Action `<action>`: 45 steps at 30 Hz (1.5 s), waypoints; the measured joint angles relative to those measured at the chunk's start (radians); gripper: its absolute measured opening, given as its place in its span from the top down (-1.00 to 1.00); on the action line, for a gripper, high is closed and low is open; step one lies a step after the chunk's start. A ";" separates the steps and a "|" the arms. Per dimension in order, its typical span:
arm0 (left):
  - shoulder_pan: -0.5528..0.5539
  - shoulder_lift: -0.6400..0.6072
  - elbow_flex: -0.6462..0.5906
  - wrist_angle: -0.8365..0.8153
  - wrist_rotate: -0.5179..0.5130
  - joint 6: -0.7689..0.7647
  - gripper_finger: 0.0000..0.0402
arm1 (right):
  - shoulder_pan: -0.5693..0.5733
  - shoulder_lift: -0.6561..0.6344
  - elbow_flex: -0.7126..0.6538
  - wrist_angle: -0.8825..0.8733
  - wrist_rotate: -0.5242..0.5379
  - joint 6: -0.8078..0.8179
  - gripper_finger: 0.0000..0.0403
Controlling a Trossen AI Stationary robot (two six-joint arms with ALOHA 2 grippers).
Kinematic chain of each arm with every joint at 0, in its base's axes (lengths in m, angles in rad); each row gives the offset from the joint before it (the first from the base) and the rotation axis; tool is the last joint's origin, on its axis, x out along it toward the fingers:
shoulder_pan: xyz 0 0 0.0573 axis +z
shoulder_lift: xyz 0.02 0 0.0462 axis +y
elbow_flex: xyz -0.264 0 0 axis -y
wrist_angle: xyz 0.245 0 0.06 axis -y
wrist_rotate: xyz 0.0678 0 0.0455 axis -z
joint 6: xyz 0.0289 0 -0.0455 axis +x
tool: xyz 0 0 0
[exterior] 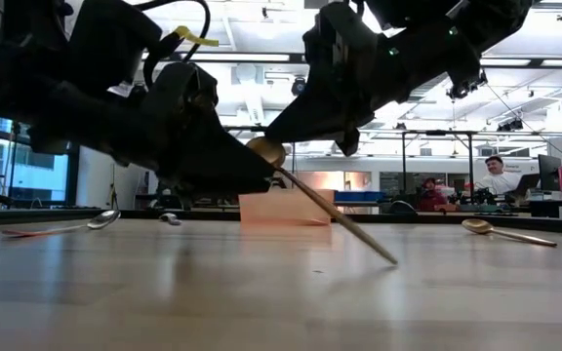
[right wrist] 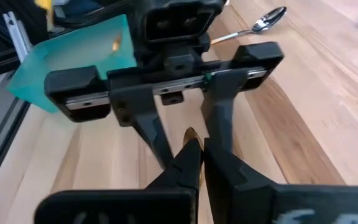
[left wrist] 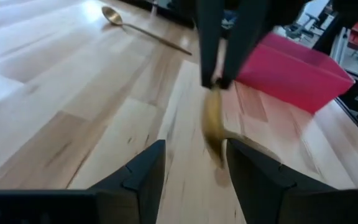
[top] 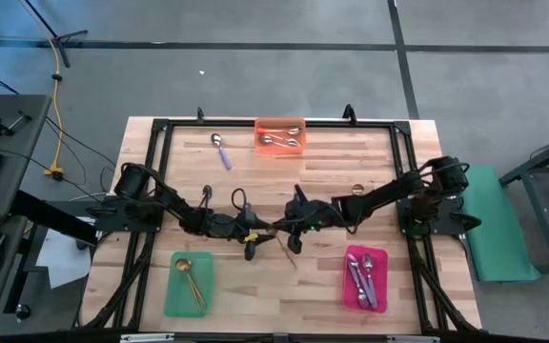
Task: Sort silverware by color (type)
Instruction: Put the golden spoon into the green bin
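Silverware: small spoons lie about the bench and in three trays; one is up in the air in the middle.
Bench (top: pixel 389 191): light wood, with both dark arms reaching to its middle.
Green tray (top: pixel 174 291): near the front on the left; two gold spoons lie in it.
Pink tray (top: pixel 365 250): near the front on the right, with a few spoons inside.
Orange tray (top: pixel 280 123): at the far edge, with spoons inside.
Right pincer (right wrist: pixel 197 149): clenched on the held gold spoon (exterior: pixel 330 210).
Left pincer (left wrist: pixel 194 155): partly open, closing, right up close to the right one.
Held gold spoon: tilted, bowl up, handle tip touching the bench.
Purple spoon (top: pixel 221 151): loose, left of the orange tray.
Loose gold spoon (top: pixel 357 190): on the wood by the right arm.
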 joint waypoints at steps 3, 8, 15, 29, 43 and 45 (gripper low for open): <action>0.005 0.000 0.000 0.012 -0.006 0.000 0.20 | 0.012 -0.001 0.000 0.000 0.012 -0.007 1.00; 0.017 0.000 -0.001 0.066 -0.005 0.020 0.20 | 0.022 -0.001 0.000 0.000 0.016 -0.018 1.00; 0.019 0.000 -0.001 0.095 0.057 0.055 0.38 | 0.025 -0.001 0.000 0.001 0.018 -0.023 1.00; 0.025 -0.010 -0.004 0.092 0.112 0.106 0.97 | 0.026 -0.003 0.001 0.010 0.025 -0.026 0.96; 0.027 -0.504 -0.012 -0.570 0.310 0.031 0.97 | 0.022 -0.225 0.001 -0.135 0.148 -0.138 0.70; 0.035 -0.601 0.009 -0.714 0.365 -0.015 0.97 | 0.022 -0.249 0.002 -0.145 0.154 -0.153 0.74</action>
